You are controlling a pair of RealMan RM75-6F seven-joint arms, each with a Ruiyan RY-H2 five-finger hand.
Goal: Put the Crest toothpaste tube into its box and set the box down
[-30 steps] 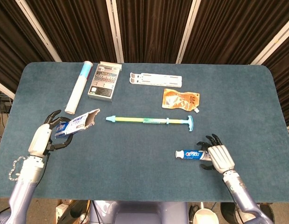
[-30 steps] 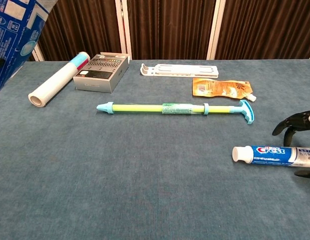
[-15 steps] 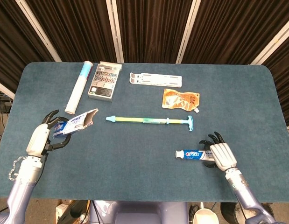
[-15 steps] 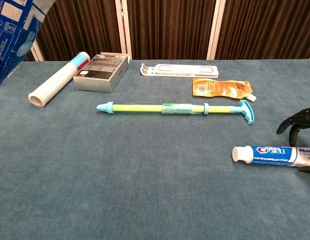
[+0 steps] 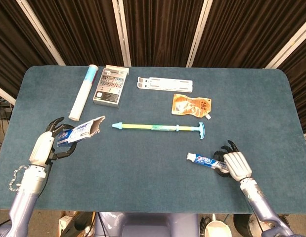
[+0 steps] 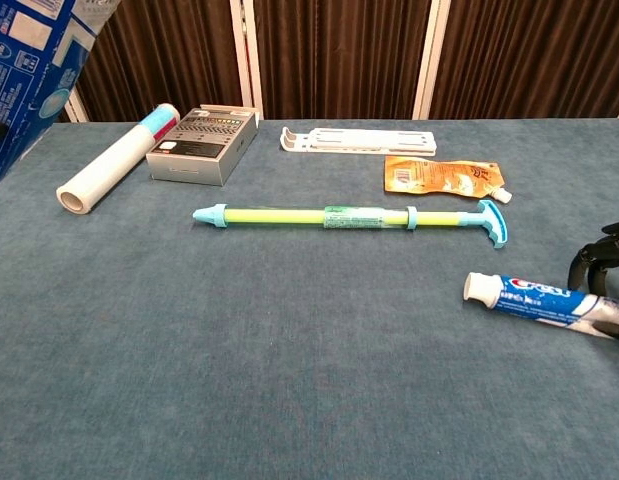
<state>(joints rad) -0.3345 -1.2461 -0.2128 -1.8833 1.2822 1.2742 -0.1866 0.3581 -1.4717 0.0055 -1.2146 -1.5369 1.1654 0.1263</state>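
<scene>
Currently, the Crest toothpaste tube [image 5: 206,161] is gripped at its tail end by the right hand [image 5: 235,165], whose dark fingers [image 6: 595,254] are curled around it near the front right part of the table [image 5: 143,158]; the white cap points toward the table's middle, and the tube is seen tilted, though whether the cap end touches the cloth cannot be told. Over the front left part, the blue box [image 5: 81,131] is held in the left hand [image 5: 46,145], fingers wrapped around its rear end, with its open mouth turned toward the centre. Between the 2 hands a long yellow-green rod with blue ends [image 5: 160,128] is laid. Farther back are seen a white roll [image 5: 83,92], a grey calculator-like box [image 5: 110,85], a white plastic holder [image 5: 165,84] and an orange pouch [image 5: 192,105].
</scene>
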